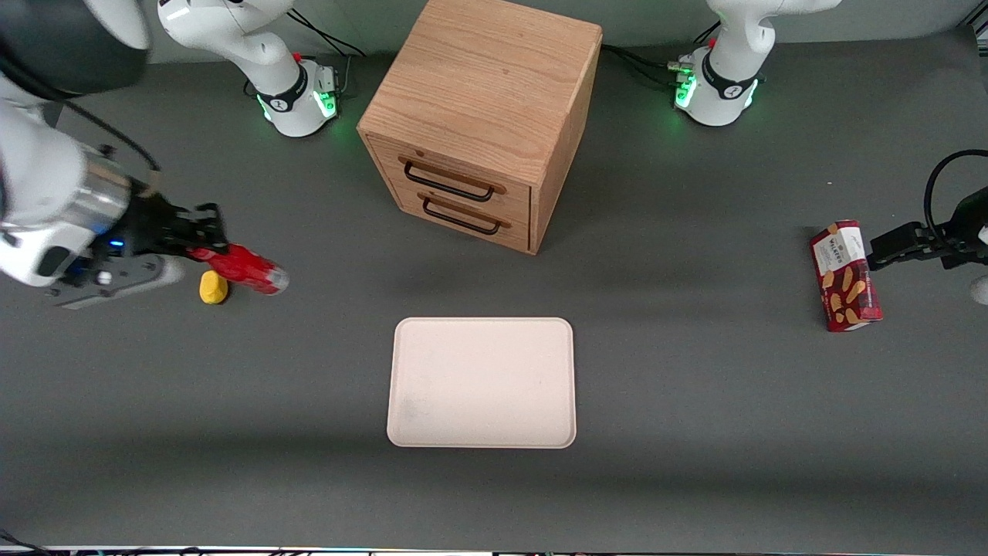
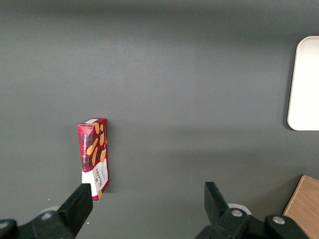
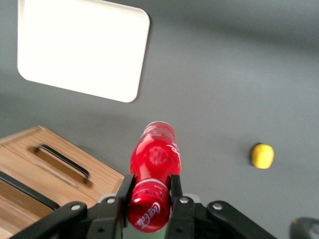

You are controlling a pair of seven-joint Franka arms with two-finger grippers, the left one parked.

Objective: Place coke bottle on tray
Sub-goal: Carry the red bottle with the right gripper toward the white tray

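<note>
Right wrist view, tool [image 3: 149, 191] gripping coke bottle [image 3: 154, 162], "Coca-Cola" script legible

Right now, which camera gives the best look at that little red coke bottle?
The right wrist view: the coke bottle fills it close up, logo readable, with the pincer shut around its neck. The front view shows it small and tilted, held beside a yellow object. The left wrist view does not show it.

A wooden drawer cabinet [image 1: 482, 123] stands on the dark grey table [image 1: 695, 401].
</note>
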